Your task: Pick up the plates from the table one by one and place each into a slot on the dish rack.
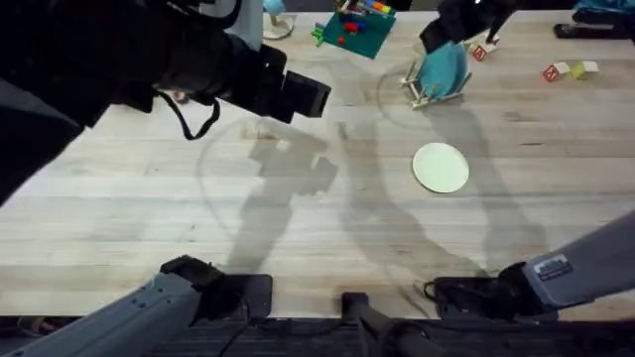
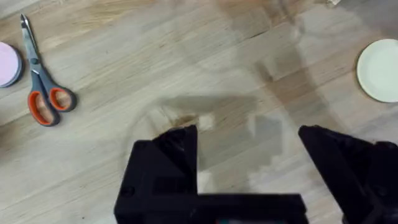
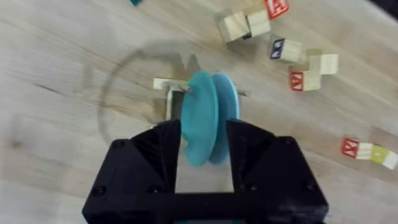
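Your right gripper (image 3: 204, 149) is at the dish rack (image 3: 166, 93), its black fingers set on either side of the turquoise plate (image 3: 200, 121), which stands on edge in the rack. The fingers look close against the plate's faces, but they are opening to let it go. A second turquoise edge sits just behind the first; it may be another plate, though the view is too tight to be sure.

From overhead, the rack (image 1: 421, 91) sits at about 1 o'clock from the table's (image 1: 298, 228) middle, with the turquoise plate (image 1: 444, 69) upright in it under the dark right arm. The cream plate (image 1: 441, 167) lies flat on the table at about 3 o'clock from the middle, well apart from the rack.

Your left gripper (image 2: 249, 146) hangs over bare wood with its fingers spread wide, holding nothing. In its view the cream plate (image 2: 379, 70) lies off to one side, and orange-handled scissors (image 2: 41, 87) lie beside a pink dish (image 2: 9, 65).
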Motion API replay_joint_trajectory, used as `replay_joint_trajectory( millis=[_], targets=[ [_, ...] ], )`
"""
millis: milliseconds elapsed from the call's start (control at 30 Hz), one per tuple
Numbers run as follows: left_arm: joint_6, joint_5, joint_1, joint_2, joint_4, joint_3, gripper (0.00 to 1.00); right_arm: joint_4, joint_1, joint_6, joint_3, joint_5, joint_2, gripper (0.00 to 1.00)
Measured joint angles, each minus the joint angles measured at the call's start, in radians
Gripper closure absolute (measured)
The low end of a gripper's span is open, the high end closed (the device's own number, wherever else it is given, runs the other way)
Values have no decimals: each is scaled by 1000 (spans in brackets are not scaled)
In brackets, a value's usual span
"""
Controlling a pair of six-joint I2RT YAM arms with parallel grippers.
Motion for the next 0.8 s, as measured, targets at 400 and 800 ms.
replay_joint_trajectory(
  millis=[400, 800],
  targets=[
    [0, 0, 0, 0, 0, 0, 8, -176, 33, 46, 2, -1, -312, 26],
    [0, 0, 0, 0, 0, 0, 8, -456, 33, 177, 7, -1, -488, 7]
  ],
)
